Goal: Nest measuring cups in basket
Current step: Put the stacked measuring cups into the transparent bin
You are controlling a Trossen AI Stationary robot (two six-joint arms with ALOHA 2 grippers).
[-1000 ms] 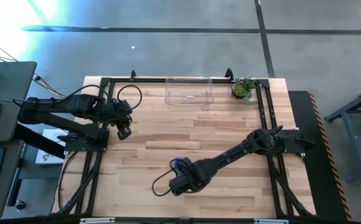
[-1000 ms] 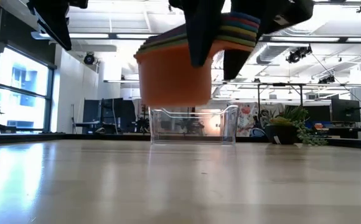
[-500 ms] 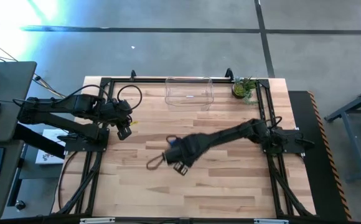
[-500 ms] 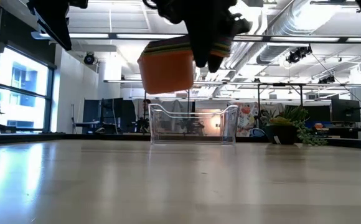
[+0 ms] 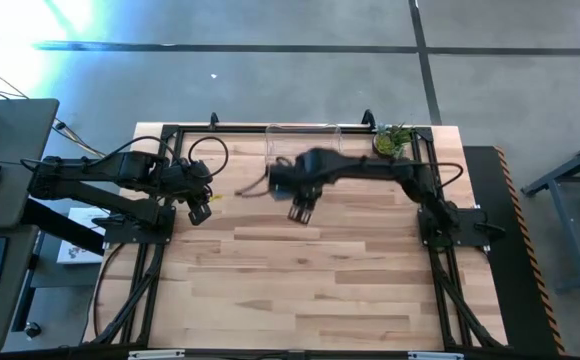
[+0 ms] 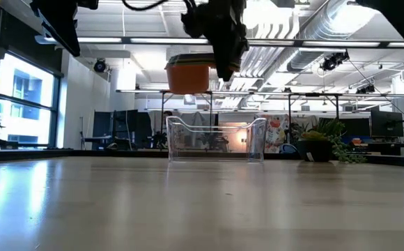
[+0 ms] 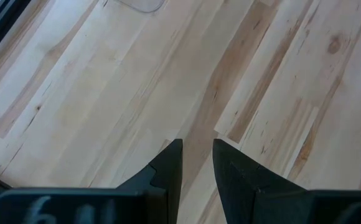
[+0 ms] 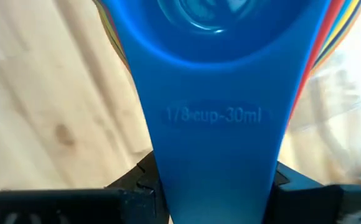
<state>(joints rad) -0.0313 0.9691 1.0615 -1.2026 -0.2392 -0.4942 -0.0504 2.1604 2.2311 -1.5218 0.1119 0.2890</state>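
Note:
A nested stack of measuring cups hangs in my right gripper [image 6: 226, 59]. Its outermost cup is orange [image 6: 188, 75], and the blue one [image 8: 218, 37] lies on top. The stack hangs just short of the clear basket [image 6: 216, 139], which stands on the table at the far edge [image 5: 315, 133]. In the high view my right arm covers the cups and part of the basket. My left gripper [image 7: 197, 163] hovers over bare wood at the table's left [image 5: 200, 208]. Its fingers stand a little apart with nothing between them. My right gripper holds the stack by its bundled handles. The blue top handle [image 8: 215, 155] runs between the two fingers, which show on either side of it [image 8: 140, 180]. The fingers come from above, pointing down. The stack hangs beside them, bowls upright, lifted higher than the basket but not yet over it.
A small potted plant [image 5: 392, 142] stands right of the basket at the far right corner. Black frame rails [image 5: 165, 180] run along the table's left, right and far sides. Bare wood fills the middle and near part [image 5: 300, 280].
My right gripper has swung from the table's near middle toward the far edge, rising and rolling about its own line. It has carried the cup stack, still held, to just short of the basket.

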